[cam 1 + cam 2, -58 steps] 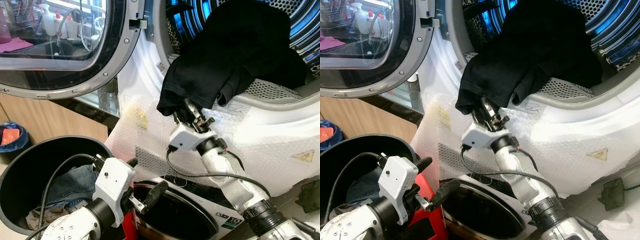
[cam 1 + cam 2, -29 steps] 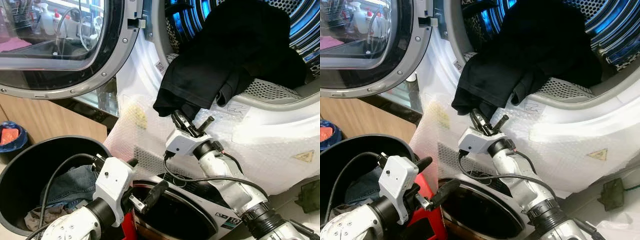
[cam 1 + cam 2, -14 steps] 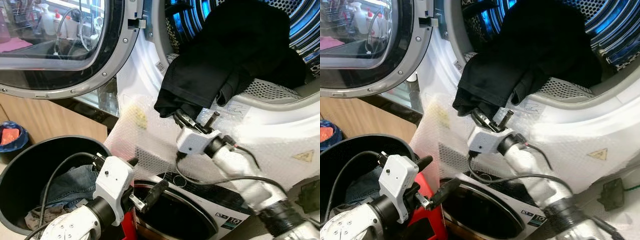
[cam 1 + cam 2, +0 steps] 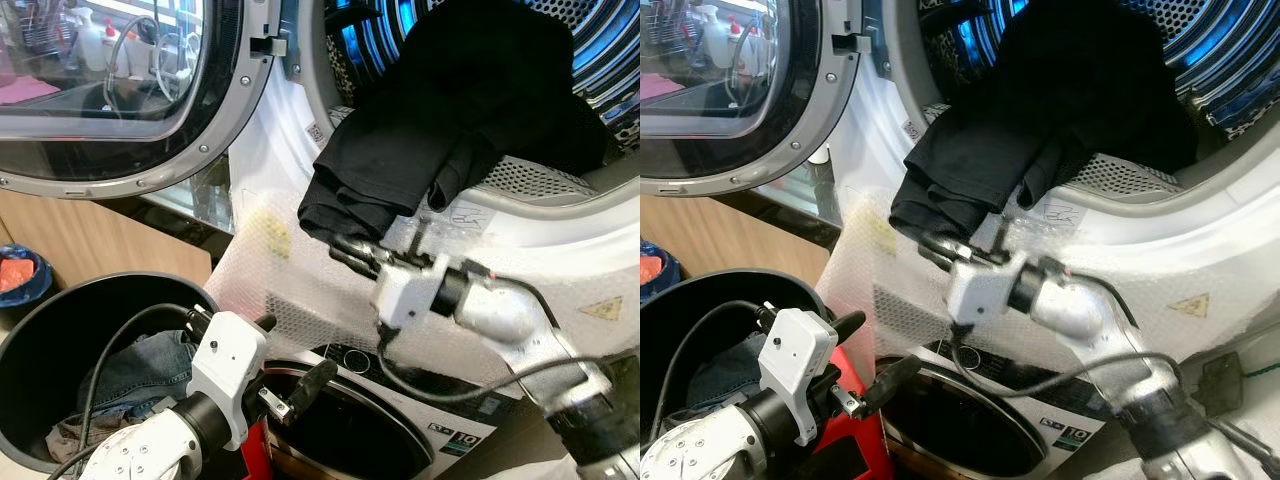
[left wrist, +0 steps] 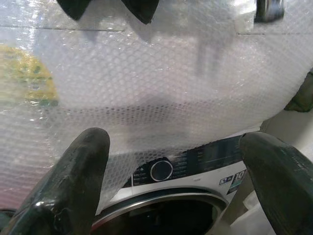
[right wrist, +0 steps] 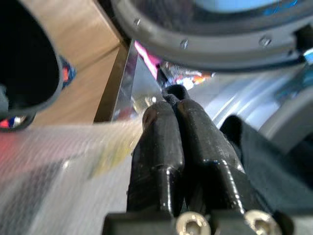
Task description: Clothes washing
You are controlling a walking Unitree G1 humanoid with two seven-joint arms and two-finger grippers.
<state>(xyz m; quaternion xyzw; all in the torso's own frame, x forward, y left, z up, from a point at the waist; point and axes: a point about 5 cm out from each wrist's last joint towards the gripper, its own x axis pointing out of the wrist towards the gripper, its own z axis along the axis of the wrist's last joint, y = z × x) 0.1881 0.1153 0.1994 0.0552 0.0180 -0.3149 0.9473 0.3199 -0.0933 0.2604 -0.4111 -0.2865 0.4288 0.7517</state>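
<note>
Black fingers of the right end effector (image 4: 352, 252) are pressed together with nothing caught between them, lying just under the hanging hem of the black garment (image 4: 440, 120), beside the cloth rather than around it. That garment is draped over the lip of the washer drum (image 4: 560, 180), most of its bulk inside and one folded corner drooping out over the bubble wrap (image 4: 300, 290) that covers the machine's front. The likeliest trouble, as I judge it, is that a push with closed fingers only nudges the corner: the heap could slide outward and drop down the slick wrap instead of going in. A sideways sweep might also snag the plastic sheet and drag it. Further out, the open door (image 4: 120, 100) stands close on the robot's left, so any wide swing risks striking it. The left end effector (image 4: 290, 385) hangs low with its fingers spread and holding nothing, in front of the lower machine's control dial (image 5: 161, 170). Beside it the black laundry bin (image 4: 40, 340) holds more clothes (image 4: 140, 370) waiting
</note>
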